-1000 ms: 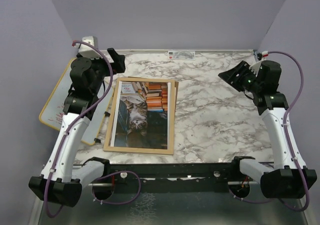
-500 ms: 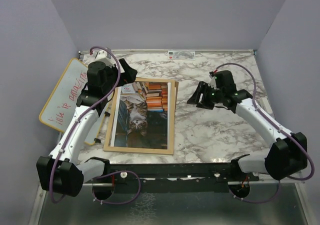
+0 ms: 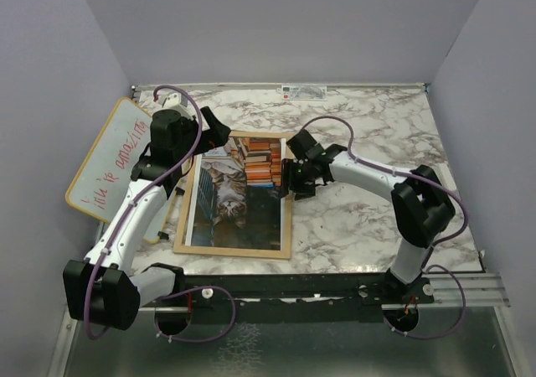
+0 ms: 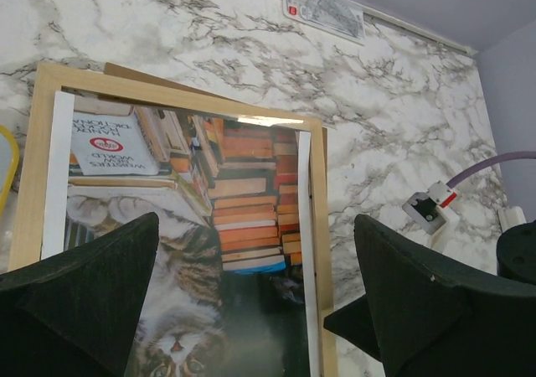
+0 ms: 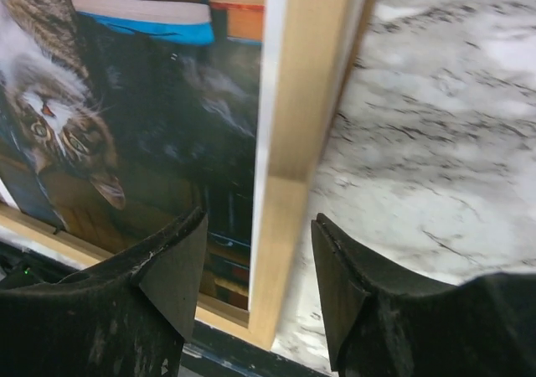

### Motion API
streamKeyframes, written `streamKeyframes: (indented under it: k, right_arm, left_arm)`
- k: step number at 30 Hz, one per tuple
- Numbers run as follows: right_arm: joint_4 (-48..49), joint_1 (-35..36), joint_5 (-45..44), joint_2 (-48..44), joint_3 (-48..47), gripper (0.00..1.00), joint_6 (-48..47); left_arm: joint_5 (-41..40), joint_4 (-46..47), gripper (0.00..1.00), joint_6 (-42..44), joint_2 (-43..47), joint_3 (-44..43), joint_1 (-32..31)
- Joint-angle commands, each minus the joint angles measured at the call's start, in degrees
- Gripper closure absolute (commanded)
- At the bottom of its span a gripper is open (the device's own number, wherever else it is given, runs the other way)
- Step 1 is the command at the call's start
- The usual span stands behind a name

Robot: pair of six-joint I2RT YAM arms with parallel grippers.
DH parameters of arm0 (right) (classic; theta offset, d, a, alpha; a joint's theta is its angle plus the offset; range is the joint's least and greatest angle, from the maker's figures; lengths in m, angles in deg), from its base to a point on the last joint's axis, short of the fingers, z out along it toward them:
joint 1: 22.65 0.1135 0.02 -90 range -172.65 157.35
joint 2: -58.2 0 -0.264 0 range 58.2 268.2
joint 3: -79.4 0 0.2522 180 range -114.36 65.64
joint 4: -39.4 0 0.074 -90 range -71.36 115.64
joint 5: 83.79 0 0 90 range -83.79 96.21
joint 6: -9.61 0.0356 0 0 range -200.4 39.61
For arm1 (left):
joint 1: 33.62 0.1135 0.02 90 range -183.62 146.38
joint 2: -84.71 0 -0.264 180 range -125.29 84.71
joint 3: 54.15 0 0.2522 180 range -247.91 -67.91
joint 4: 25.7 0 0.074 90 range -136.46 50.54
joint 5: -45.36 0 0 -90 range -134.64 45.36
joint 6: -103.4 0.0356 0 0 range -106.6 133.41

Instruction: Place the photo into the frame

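Observation:
The frame [image 3: 289, 218] of light wood lies flat on the marble table, left of centre. The photo [image 3: 234, 188], a cat among books, lies face up inside its rails with white border strips showing at both long sides. My left gripper [image 3: 215, 131] hovers open above the frame's far left corner. In the left wrist view its fingers [image 4: 84, 297] stand wide over the photo [image 4: 218, 226]. My right gripper [image 3: 291, 178] is open and low at the frame's right rail. That rail [image 5: 293, 167] runs between its two fingers [image 5: 163, 281], with a gap on each side.
A whiteboard [image 3: 105, 159] with red handwriting leans off the table's left edge beside the left arm. A brown backing board [image 3: 296, 147] peeks from under the frame's far right corner. A small label [image 3: 303, 90] sits at the back edge. Bare marble [image 3: 377, 218] lies right of the frame.
The right arm has swung from the back right across the table and down to the frame's right rail. The left gripper has shifted slightly over the frame's far end.

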State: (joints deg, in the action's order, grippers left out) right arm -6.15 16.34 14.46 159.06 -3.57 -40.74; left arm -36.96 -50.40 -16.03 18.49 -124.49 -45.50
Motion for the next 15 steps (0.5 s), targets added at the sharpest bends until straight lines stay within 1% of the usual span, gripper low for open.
streamKeyframes:
  k: [1, 5, 10, 15]
  right_arm:
    - [-6.3, 2.59, -6.61, 5.4, -6.42, 0.44, 1.23]
    - [-10.68, 4.21, -11.71, 8.44, -9.41, 0.46, 2.28]
    - [-13.61, 5.08, -14.92, 9.05, -9.99, 0.47, 3.72]
    - [-11.03, 5.23, -12.8, 10.25, -8.95, 0.47, 3.69]
  left_arm:
    - [-1.53, -1.45, 0.01, -0.44, 1.69, 0.75, -0.29]
    - [-2.17, -1.7, 0.01, -0.71, 1.45, 0.78, -0.25]
    - [-3.05, -1.72, 0.01, -0.8, 1.1, 0.85, -0.25]
    - [-3.25, -1.72, 0.01, -1.02, 0.65, 1.11, -0.26]
